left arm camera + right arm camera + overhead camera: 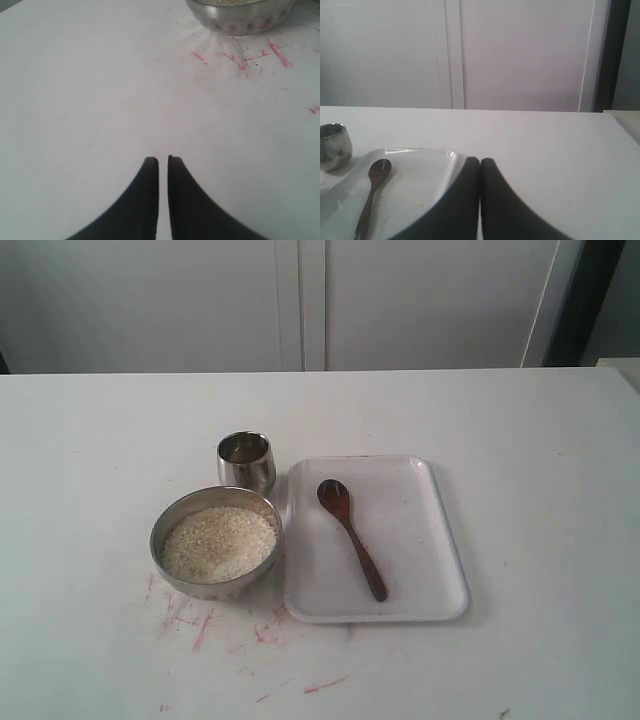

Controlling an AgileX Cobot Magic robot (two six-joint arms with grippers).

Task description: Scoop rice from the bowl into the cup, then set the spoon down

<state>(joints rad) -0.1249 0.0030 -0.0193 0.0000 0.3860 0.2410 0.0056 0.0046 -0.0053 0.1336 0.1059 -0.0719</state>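
Note:
The wide steel bowl point(216, 545) stands on the table, filled with off-white rice point(219, 542). Just behind it stands the small steel cup point(246, 461). To their right the dark wooden spoon point(352, 536) lies on a white tray point(420, 480), scoop toward the back. Neither arm shows in the exterior view. My left gripper point(163, 160) is slightly open and empty over bare table, with the bowl point(240, 17) some way ahead. My right gripper point(480, 161) is shut and empty beside the tray point(420, 170); the spoon point(372, 192) and cup point(334, 145) lie beyond it.
Red scribble marks point(200, 625) stain the white table in front of the bowl and tray. A pale wall with panel seams point(300, 300) runs behind the table's back edge. A dark vertical strip point(590, 300) stands at the back right.

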